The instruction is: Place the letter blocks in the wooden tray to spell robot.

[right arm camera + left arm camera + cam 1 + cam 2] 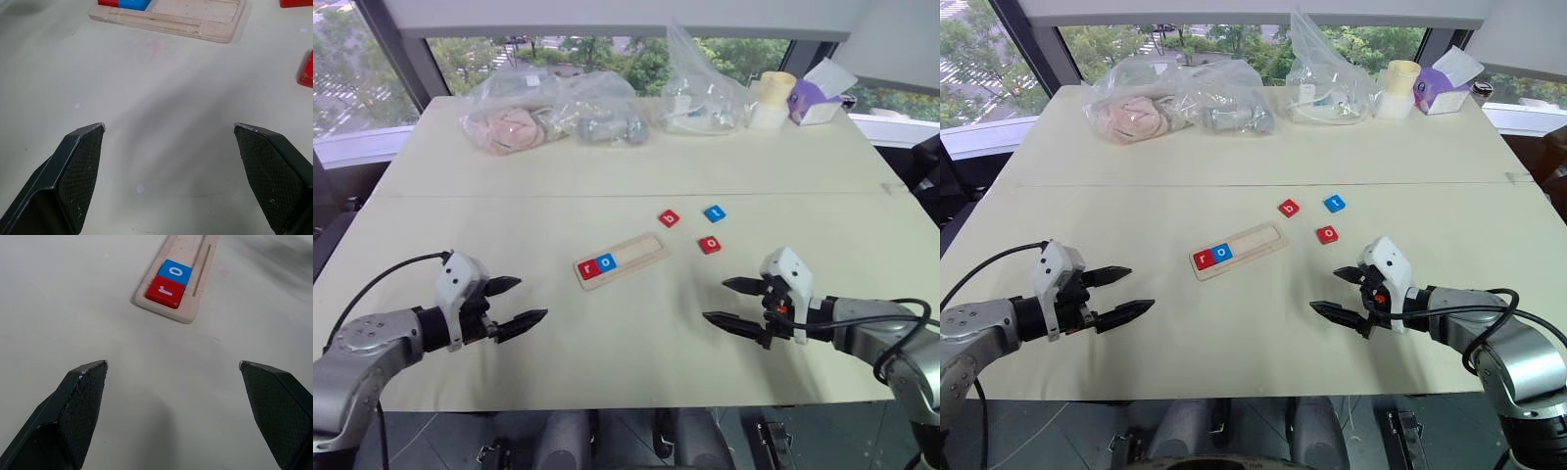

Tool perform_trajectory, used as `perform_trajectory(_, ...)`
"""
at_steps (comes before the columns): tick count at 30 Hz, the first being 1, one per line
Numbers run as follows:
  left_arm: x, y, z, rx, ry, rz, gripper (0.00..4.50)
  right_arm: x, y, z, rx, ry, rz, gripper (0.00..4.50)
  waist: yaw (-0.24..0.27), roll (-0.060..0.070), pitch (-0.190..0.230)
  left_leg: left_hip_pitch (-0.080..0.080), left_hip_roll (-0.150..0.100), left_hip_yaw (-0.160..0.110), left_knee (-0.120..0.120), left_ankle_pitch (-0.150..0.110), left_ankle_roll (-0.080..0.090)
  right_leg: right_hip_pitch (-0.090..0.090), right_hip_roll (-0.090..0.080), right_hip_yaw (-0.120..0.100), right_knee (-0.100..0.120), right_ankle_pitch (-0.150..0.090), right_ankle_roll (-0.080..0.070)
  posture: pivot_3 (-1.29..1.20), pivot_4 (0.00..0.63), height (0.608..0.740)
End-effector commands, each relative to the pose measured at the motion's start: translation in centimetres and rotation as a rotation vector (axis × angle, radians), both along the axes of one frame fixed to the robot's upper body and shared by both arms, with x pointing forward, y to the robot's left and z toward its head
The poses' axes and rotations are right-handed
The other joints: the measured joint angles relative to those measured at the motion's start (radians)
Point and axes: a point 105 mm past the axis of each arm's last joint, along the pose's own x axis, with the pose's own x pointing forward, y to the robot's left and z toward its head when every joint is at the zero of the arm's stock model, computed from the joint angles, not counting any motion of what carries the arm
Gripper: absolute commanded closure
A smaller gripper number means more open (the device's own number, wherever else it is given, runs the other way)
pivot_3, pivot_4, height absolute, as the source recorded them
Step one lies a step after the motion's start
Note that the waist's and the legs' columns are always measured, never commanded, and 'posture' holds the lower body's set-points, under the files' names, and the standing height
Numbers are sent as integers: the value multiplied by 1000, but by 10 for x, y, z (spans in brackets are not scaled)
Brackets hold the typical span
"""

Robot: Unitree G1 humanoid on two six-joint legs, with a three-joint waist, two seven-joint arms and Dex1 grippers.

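Pale wooden tray (625, 258), 2 letter blocks (597, 265) inside

You see a wooden tray (625, 258) of pale, matt, unvarnished wood with visible grain. The letter blocks (170, 283) in it look like smooth, slightly glossy plastic. The table (607, 333) has a matt cream surface. Along its far edge sit crinkled clear plastic bags (548, 108). Your gripper fingers (78, 171) show a finely textured black face.
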Motion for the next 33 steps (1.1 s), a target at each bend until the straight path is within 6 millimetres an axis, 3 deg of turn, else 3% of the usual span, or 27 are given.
perform_trajectory(1, 2, -2, 13, 3, -66, -15, 0, 2, 2, 9, -3, -44, 18, 172, 0, 0, 0, 0, 0, 0, 0, 0, 0, 0, 0, 0, 0, 0, 0, 0, 150, 740)
perform_trajectory(16, 9, -1, 17, 56, -80, -27, 0, 1, 1, 4, -12, -18, 22, 172, 0, 0, 0, 0, 0, 1, 0, 0, 0, 0, 0, 0, 0, 0, 0, 0, 150, 740)
perform_trajectory(25, 19, -12, 17, 57, -109, -74, 0, 9, -1, 20, -20, -41, 37, 172, 1, 0, 0, 0, 0, 1, -1, 0, 0, -1, 1, 1, 0, 0, 0, 0, 150, 740)
perform_trajectory(33, 61, -32, -16, 110, -161, -193, 0, -4, 24, 26, -1, -21, 147, 172, 1, 0, 0, -1, -1, 2, 0, 0, 0, -1, 1, 1, 0, 1, -1, 0, 150, 740)
